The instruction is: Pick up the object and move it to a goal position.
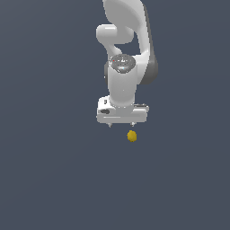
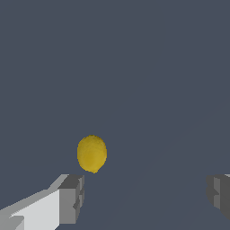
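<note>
Wrist view – gripper (image 2: 143, 197) fingers apart, one cut off; lemon (image 2: 92, 153) outside gap.

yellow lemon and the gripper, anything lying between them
Nothing. In the wrist view only bare grey floor separates the open gripper from the yellow lemon.

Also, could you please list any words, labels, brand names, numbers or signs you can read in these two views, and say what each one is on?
None: no readable text in either view.
The yellow lemon is unmarked, the white arm shows no brand or number, and the open gripper and its fingers are bare.
</note>
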Controlling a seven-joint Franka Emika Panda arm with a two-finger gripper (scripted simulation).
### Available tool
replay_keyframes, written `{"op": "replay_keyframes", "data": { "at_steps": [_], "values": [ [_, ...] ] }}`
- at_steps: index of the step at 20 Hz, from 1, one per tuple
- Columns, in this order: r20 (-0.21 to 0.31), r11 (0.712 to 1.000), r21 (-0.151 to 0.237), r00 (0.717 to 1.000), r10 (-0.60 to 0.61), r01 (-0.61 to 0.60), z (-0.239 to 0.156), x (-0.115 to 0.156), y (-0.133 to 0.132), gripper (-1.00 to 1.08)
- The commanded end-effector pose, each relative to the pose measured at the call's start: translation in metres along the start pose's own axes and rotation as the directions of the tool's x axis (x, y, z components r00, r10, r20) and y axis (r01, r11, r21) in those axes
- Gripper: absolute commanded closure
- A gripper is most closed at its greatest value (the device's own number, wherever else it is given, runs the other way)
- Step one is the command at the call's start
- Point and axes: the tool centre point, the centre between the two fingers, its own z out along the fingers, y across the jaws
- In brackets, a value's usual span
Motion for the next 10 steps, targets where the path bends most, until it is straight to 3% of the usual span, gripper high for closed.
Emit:
{"op": "replay_keyframes", "data": {
  "at_steps": [1,10],
  "values": [
    [0.001,1.000,0.000,1.000,0.024,-0.024,0.004,0.000,-0.003,-0.92],
    [0.006,0.985,-0.005,0.985,0.173,-0.173,0.025,-0.004,-0.018,-0.92]
  ]
}}
